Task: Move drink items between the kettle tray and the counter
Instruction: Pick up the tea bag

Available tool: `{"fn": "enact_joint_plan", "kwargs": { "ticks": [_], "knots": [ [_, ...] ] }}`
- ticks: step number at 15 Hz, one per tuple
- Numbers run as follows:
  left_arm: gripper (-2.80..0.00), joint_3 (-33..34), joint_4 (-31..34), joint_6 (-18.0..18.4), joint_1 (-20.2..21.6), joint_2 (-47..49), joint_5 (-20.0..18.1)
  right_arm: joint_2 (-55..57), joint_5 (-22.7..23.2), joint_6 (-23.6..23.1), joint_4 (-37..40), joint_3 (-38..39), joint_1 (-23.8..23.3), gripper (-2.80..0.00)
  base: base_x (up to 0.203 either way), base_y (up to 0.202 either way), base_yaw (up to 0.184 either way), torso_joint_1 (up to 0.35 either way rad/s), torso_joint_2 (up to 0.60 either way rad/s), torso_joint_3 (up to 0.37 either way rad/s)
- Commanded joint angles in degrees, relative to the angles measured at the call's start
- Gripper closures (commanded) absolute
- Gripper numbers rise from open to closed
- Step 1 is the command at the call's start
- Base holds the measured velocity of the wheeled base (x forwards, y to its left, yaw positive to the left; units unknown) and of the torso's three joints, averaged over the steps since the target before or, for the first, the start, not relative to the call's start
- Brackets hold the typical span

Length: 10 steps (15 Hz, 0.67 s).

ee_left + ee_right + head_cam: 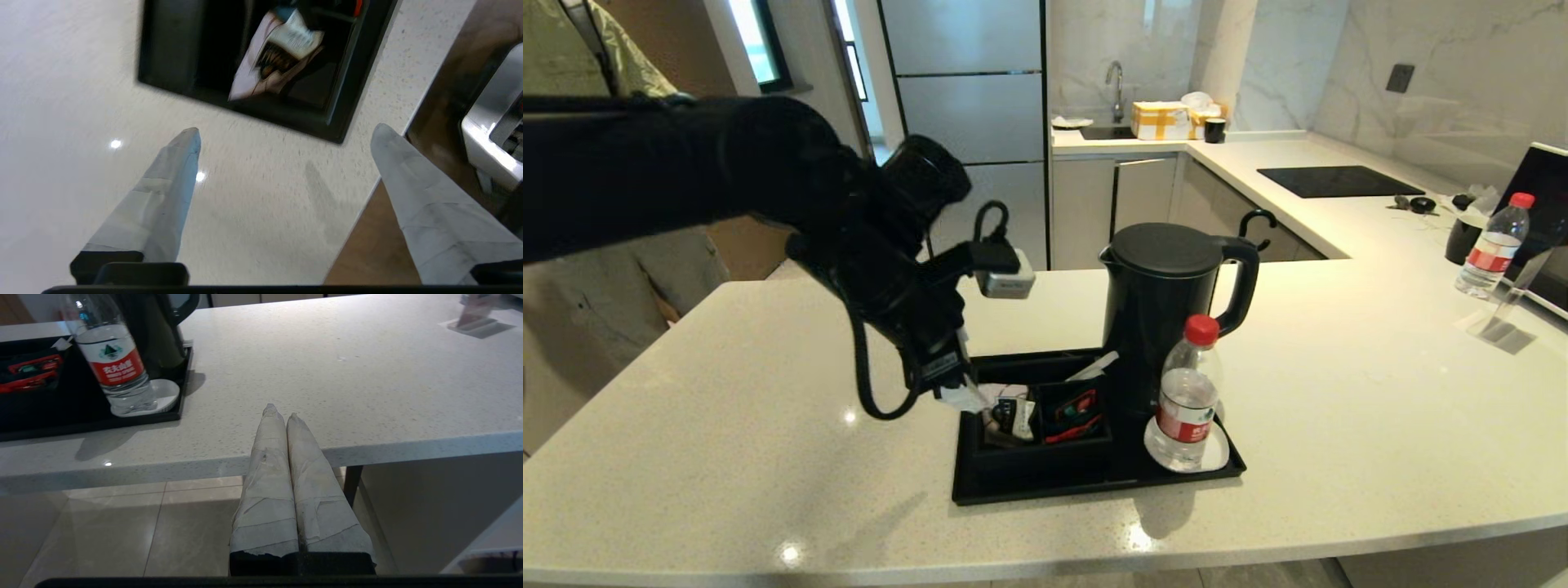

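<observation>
The black kettle (1164, 302) stands on the far right part of the black kettle tray (1094, 478), on the off-white counter (1339, 425). My left gripper (960, 394) hovers open and empty at the tray's left end, over bare counter just outside the tray's corner (339, 130). In the left wrist view its fingertips (190, 136) stand wide apart. A pale pink sachet (249, 77) lies in a tray compartment among other packets. My right gripper (282, 410) is shut on nothing, low by the counter's front edge, right of the tray (81, 420) and kettle (151, 330).
A red-capped water bottle (1188, 400) stands on the white coaster (167, 394) at the tray's near right corner. Another bottle (1490, 245) and a dark screen (1543, 204) sit at the far right. A person (572, 57) stands behind my left arm.
</observation>
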Motion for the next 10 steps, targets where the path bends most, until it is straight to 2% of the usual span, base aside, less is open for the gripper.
{"fn": "enact_joint_plan", "kwargs": {
  "ticks": [1,10],
  "knots": [
    [-2.8,-0.2,-0.6,0.3,-1.2,4.4,0.1,0.0,0.0,0.0,0.0,0.0,0.0,0.0,0.0,0.0,0.0,0.0,0.0,0.0],
    [-2.8,-0.1,-2.2,0.3,-2.1,10.1,0.8,0.0,0.0,0.0,-0.1,0.0,0.0,0.0,0.0,0.0,0.0,0.0,0.0,0.0]
  ]
}}
